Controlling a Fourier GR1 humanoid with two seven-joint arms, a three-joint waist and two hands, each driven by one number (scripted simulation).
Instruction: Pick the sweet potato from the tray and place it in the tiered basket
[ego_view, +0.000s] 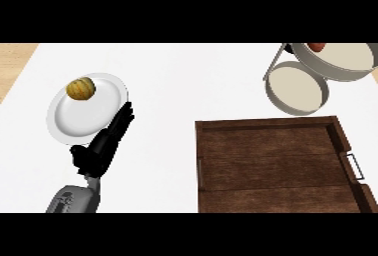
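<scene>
Sweet potato (317, 47), reddish, peeks from the tiered basket (336, 67) at the counter's far right edge; left hand (103, 145) rests open-fingered beside the plate (70, 120).

A flat, matte white worktop (192, 80) fills the view (evenly lit), with pale wooden flooring (13, 62) beyond its left edge.

A single head view looks steeply down on the white counter (184, 85) from the robot's side. Its lower edge cuts off the wooden tray (269, 167); the tiered basket (317, 75) sits cropped at the upper right corner.
</scene>
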